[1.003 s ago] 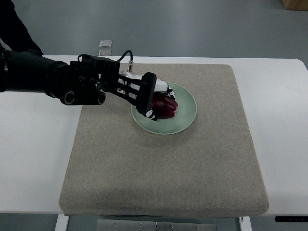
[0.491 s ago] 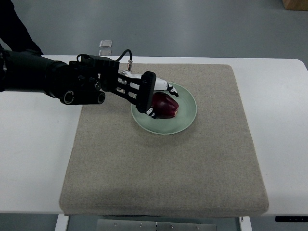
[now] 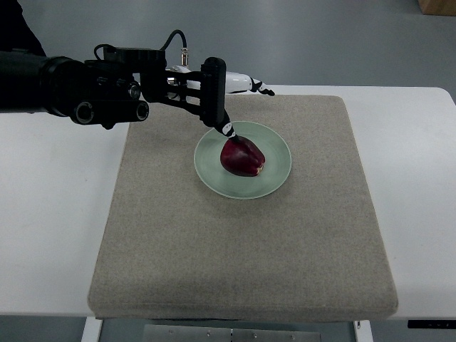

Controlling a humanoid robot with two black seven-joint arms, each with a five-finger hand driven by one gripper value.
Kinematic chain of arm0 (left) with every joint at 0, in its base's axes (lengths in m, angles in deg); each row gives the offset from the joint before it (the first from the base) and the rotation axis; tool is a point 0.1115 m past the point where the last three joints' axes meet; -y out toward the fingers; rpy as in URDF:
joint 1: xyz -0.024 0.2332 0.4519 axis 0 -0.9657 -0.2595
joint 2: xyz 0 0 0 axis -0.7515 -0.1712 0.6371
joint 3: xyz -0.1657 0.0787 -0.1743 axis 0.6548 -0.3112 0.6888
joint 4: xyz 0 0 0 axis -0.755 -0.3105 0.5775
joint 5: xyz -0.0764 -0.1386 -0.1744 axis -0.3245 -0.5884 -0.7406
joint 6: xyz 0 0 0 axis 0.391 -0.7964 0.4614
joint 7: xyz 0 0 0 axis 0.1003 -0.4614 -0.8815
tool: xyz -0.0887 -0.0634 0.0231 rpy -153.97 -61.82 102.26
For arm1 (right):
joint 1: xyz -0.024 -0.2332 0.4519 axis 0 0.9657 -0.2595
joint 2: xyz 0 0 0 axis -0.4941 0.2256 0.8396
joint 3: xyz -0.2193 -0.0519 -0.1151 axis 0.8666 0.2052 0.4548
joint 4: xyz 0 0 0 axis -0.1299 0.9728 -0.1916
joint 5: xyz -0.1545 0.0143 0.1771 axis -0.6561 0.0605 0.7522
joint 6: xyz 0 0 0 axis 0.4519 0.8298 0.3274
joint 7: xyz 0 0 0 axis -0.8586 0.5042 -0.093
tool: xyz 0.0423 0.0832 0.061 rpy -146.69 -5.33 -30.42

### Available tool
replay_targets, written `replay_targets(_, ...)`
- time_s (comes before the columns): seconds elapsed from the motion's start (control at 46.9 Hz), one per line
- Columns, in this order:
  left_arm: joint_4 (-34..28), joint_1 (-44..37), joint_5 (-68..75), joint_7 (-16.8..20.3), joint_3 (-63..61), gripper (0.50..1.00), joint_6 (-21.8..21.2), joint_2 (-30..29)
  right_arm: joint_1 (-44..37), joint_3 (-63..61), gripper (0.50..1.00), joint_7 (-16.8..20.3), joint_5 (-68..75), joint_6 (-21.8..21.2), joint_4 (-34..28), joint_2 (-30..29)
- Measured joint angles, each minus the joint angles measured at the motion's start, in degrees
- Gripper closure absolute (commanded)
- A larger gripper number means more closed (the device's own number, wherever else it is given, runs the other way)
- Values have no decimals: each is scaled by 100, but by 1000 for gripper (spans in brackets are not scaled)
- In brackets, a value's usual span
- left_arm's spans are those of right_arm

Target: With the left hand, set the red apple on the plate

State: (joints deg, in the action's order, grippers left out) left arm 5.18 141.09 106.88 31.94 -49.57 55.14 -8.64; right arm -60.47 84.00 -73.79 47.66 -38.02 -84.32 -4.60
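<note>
Top view: one red apple (image 3: 242,159) on one plate (image 3: 278,173), left hand (image 3: 214,91) fingers released

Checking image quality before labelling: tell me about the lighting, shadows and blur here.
Top view: soft, even light; red apple shows a small highlight and faint shadow on the plate; black left hand hides detail; everything sharp.

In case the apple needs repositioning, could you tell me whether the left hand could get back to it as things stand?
Probably yes. The left hand is open just behind the plate, the apple sits uncovered on it, and nothing lies between them.
</note>
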Motion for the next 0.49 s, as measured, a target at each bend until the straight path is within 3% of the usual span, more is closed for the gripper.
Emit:
replay_targets(0.256,-788,-167,-1175,-2,636,508,-39,-528,2,3,570,1,0,0,0,0)
replay_targets(0.491,-1797,-505,-2803,-2,792,508,-30,-555,-1,1,570,1,0,0,0,0)
